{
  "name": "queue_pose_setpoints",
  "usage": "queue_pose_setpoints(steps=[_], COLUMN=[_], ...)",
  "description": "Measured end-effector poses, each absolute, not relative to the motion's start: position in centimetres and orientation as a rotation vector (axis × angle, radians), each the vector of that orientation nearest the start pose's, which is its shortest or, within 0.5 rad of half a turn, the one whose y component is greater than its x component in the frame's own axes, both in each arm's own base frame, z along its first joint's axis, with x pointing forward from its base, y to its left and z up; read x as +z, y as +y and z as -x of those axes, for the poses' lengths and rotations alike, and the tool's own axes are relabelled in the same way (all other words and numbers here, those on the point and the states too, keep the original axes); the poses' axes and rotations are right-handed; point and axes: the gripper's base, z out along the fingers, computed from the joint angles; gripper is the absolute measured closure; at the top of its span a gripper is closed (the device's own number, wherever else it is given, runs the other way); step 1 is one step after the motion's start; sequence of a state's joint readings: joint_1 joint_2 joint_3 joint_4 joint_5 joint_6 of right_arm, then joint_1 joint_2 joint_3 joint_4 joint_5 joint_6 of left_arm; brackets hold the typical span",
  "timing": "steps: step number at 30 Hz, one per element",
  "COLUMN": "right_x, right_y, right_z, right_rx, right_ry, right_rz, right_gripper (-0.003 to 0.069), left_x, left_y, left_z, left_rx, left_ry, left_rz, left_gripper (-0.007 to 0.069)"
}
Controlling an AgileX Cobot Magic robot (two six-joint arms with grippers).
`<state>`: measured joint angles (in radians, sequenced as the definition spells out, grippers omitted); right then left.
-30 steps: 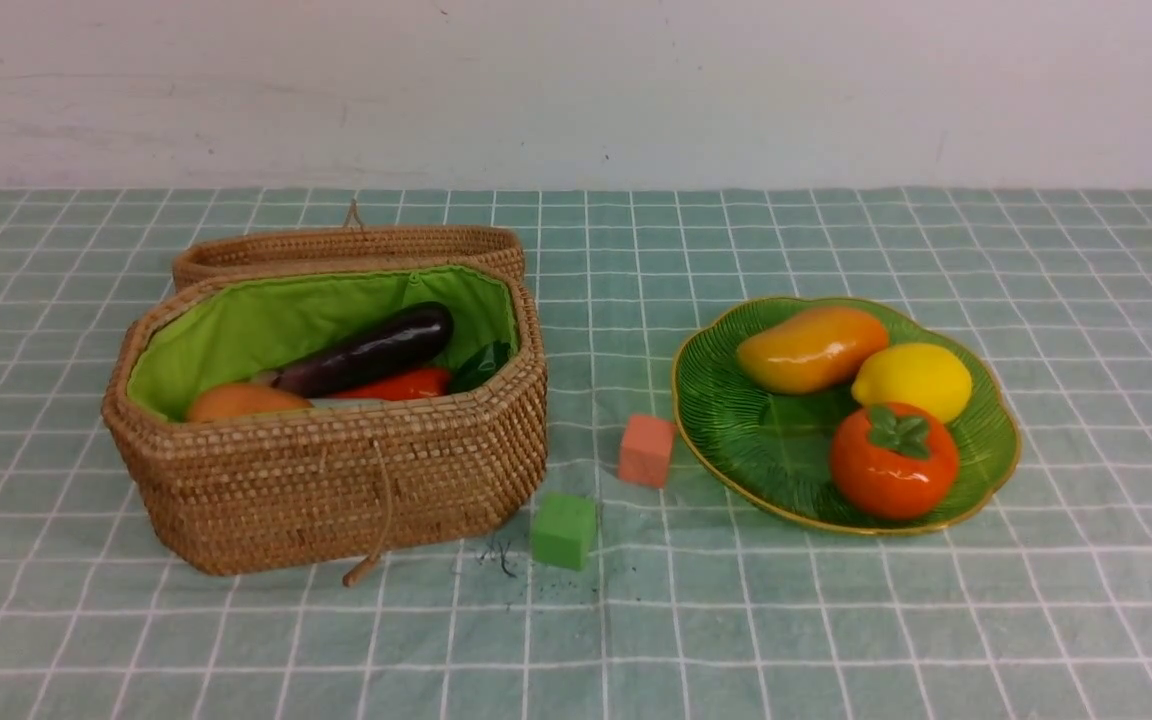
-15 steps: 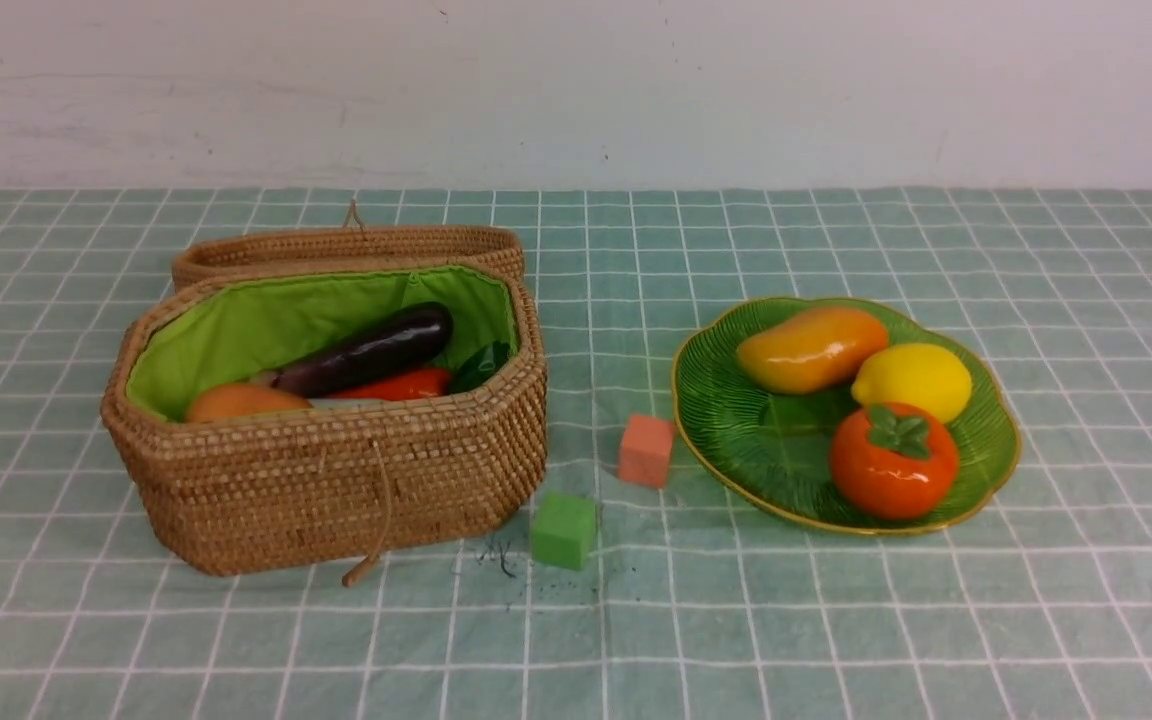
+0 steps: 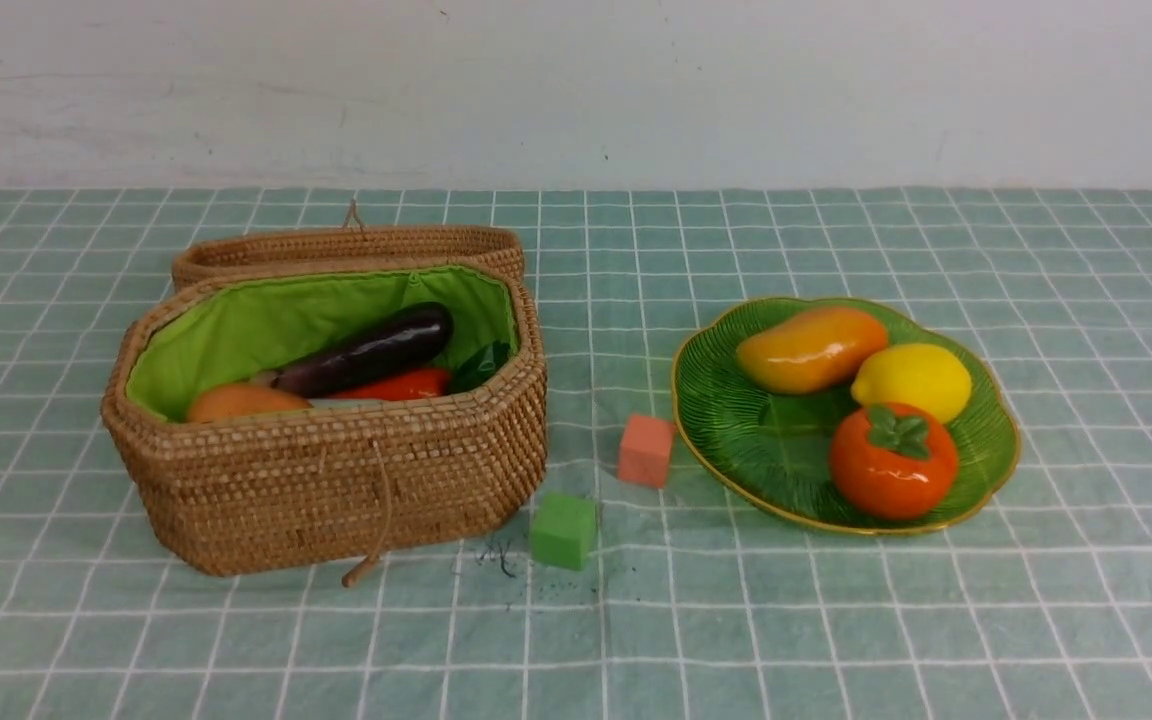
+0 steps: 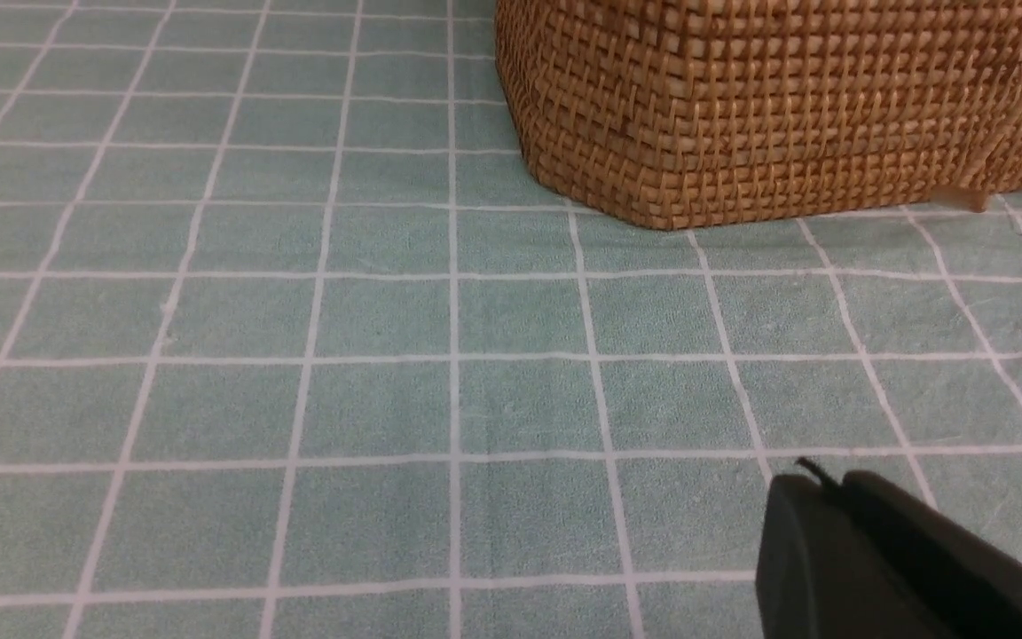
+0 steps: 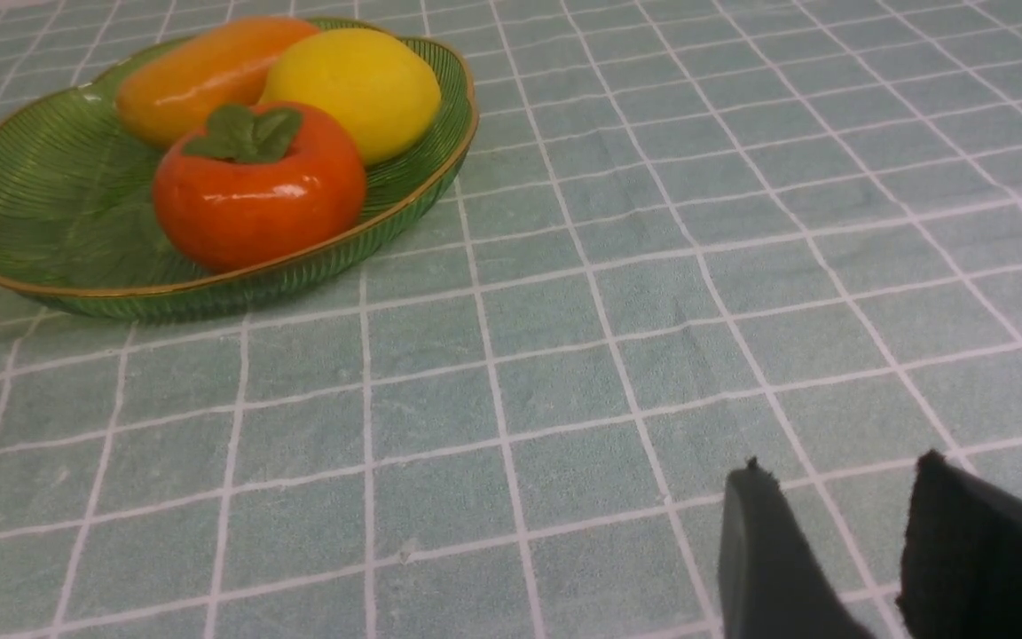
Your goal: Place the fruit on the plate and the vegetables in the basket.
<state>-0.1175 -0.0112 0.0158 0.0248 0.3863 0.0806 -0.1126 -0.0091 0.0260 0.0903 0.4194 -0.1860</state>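
Observation:
The wicker basket [image 3: 336, 480] stands at the left with its lid folded back. Inside lie the dark purple eggplant [image 3: 371, 350], the red pepper, the potato [image 3: 241, 402] and a pale sliver of radish [image 3: 346, 402]. On the green plate [image 3: 736, 440] at the right rest the mango [image 3: 811, 348], lemon [image 3: 913, 380] and persimmon [image 3: 893, 462]. Neither arm shows in the front view. My left gripper [image 4: 830, 484] is shut and empty, low over the cloth, short of the basket [image 4: 786, 106]. My right gripper [image 5: 841, 470] hangs open and empty, away from the plate [image 5: 209, 284].
A small orange cube [image 3: 646, 450] and a green cube [image 3: 564, 530] sit on the checked tablecloth between basket and plate. A cord loop [image 3: 376, 520] hangs down the basket's front. A plain wall closes off the back of the table.

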Motion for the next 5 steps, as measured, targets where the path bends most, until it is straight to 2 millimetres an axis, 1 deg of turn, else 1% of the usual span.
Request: queue_pose_setpoints(steps=[5], right_x=[17.37], right_y=[-0.53], right_z=[-5.18], right_rx=[-0.001], right_ry=[1.864], right_rz=[-0.2], right_gripper=[0.0419], left_x=[16.76], left_y=[-0.24], left_z=[-5.14], left_rx=[-0.11], left_ry=[1.919], left_rz=[0.016], left_gripper=[0.0592])
